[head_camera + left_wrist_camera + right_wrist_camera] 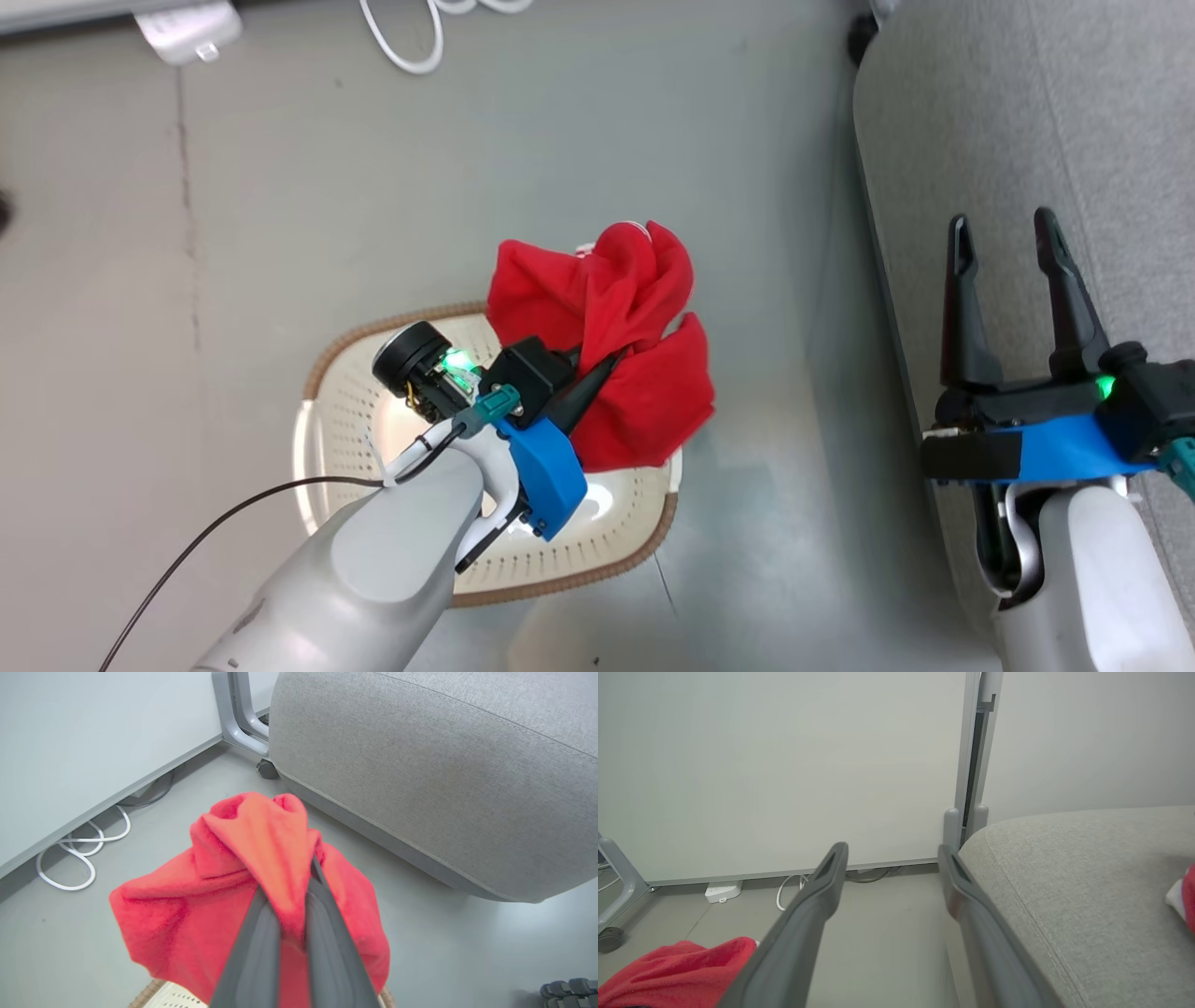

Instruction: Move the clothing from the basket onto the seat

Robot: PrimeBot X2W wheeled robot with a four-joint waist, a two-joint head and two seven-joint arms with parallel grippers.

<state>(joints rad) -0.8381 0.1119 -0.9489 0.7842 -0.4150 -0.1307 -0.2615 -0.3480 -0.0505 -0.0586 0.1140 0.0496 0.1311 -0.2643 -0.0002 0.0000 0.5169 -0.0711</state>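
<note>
Over the far rim of the basket (322, 448), pinching the bunched red clothing (635, 373) tight in the left gripper (607, 364), raised clear apparently for carrying across to the seat (980, 140), with the right gripper (1004, 224) spread wide, empty, above the seat's near edge.

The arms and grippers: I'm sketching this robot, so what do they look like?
The left gripper and right gripper each have two long dark tapered fingers, a blue bracket and green light. Forearms are pale grey. A thin black cable leaves the left.

R fingers (810, 910) spread; seat (1087, 882) alongside.
</note>
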